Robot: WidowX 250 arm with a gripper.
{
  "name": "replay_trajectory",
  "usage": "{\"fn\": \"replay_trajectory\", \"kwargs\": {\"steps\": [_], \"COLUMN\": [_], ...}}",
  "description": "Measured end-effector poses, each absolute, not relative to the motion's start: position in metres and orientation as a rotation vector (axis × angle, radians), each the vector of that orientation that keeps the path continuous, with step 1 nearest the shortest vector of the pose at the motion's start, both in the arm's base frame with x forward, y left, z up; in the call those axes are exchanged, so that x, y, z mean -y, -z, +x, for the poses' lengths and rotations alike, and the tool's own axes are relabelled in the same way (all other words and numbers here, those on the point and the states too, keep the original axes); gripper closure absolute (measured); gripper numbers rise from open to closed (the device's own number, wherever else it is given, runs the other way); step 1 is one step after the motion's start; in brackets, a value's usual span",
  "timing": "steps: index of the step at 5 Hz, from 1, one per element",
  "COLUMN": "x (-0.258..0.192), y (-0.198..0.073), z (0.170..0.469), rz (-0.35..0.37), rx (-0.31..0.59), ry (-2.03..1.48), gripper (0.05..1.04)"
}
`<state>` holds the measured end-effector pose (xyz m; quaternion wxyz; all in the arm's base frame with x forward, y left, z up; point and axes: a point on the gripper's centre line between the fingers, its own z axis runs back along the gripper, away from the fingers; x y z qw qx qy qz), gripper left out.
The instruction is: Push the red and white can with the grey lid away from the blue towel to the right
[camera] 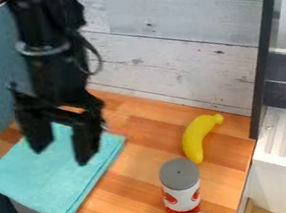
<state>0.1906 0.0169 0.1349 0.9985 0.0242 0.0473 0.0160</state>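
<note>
Well — cloth [52, 185] below the hand [64, 153].

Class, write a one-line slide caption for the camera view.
A black gripper, jaws apart, above a turquoise cloth, with a yellow banana and grey-topped can on the wooden counter.

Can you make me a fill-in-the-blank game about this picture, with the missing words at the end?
The gripper hangs ____ the cloth.
With its two fingers spread apart, the gripper is ____, not shut.
The curved yellow fruit on the counter is a ____.
The top of the can is coloured ____.

Missing words: above; open; banana; grey
</note>
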Motion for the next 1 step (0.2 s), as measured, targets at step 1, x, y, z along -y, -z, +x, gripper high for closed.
{"fn": "replay_trajectory", "kwargs": {"steps": [1], "x": [-0.0208], "y": [-0.1457], "z": [0.1682], "rz": [0.079], "rx": [-0.120], "ry": [0.002], "gripper": [0.085]}}
